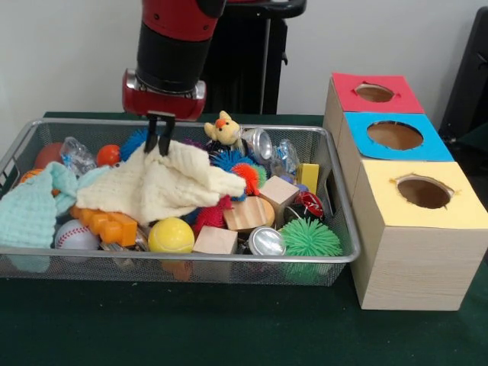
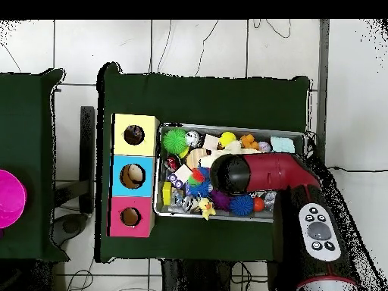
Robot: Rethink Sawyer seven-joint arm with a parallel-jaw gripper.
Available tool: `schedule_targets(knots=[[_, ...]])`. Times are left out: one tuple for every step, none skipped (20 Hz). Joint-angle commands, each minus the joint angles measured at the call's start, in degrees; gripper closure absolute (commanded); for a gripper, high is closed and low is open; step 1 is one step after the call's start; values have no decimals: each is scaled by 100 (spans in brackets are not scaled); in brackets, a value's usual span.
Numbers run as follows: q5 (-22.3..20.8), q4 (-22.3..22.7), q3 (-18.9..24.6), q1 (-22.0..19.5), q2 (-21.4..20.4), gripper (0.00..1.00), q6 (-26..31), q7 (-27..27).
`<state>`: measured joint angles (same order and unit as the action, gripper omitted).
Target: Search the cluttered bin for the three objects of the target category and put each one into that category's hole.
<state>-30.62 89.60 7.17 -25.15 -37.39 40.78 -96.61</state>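
Printed pieces weren't visible anywhere in the wire bin (image 1: 23,149), likely buried; gripper (image 1: 160,142) sat at its 11 o'clock, fingers pinched on the cream cloth (image 1: 164,185), yellow hole (image 1: 424,191) off at 3 o'clock.

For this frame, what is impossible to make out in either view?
- Printed floppy target pieces: none visible; the plain cream waffle cloth covers the middle of the silver wire mesh basket in the front view.
- Gripper: hidden by the red and black arm in the overhead view.
- Inside the yellow-topped hole: too dark in the overhead view.
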Motion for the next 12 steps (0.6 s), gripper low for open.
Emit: schedule_targets(knots=[[-417, -450, -64, -57, -337, 100, 881, 846], [-432, -449, -54, -70, -353, 100, 894, 868], [-433, -455, -39, -93, -355, 100, 897, 892], [-450, -435, -36, -113, -379, 100, 863, 914], [-459, -443, -31, -127, -381, 100, 843, 930], [-467, -482, -14, -144, -366, 100, 817, 944], [-476, -508, -3, -158, -362, 100, 820, 960], [-501, -544, 16, -178, -364, 100, 800, 996], [-530, -601, 38, -178, -355, 100, 797, 1025], [-554, -682, 68, -169, -325, 100, 807, 1049], [-590, -791, 93, -179, -301, 100, 844, 1125], [-617, -876, 129, -197, -287, 100, 859, 1206]])
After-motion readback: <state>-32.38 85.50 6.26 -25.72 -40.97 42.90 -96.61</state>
